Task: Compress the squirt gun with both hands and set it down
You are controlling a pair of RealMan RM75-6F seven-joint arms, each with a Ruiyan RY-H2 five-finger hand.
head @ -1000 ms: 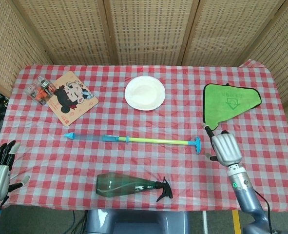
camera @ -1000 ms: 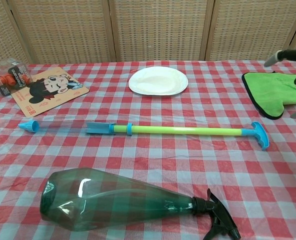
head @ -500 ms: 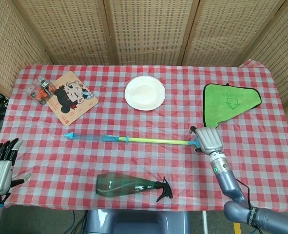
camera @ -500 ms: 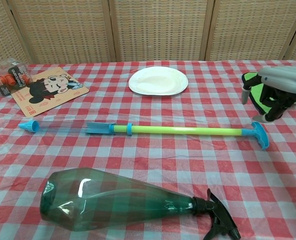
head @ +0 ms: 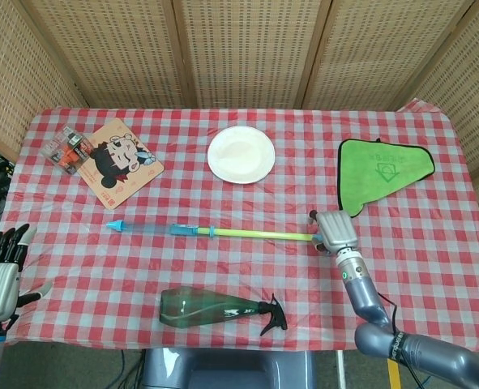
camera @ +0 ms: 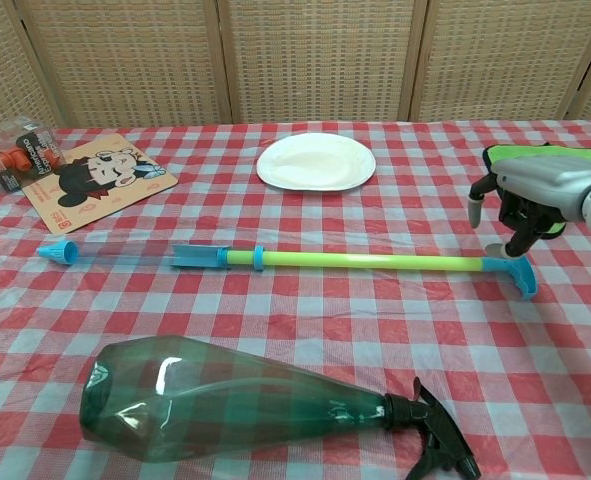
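Over at the right end of the squirt gun (head: 223, 232), which lies stretched out across the table's (head: 434, 267) middle, the right hand (head: 333, 232) has slid in above the handle, fingers loosely spread, gripping nothing yet, while the left hand (head: 1, 275) hangs open off the near-left edge.

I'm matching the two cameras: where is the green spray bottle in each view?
Head view: the green spray bottle lies low and centre, nozzle pointing right.
Chest view: it fills the bottom foreground, nozzle at lower right.
Shared landmark: the squirt gun lies just beyond it in both.
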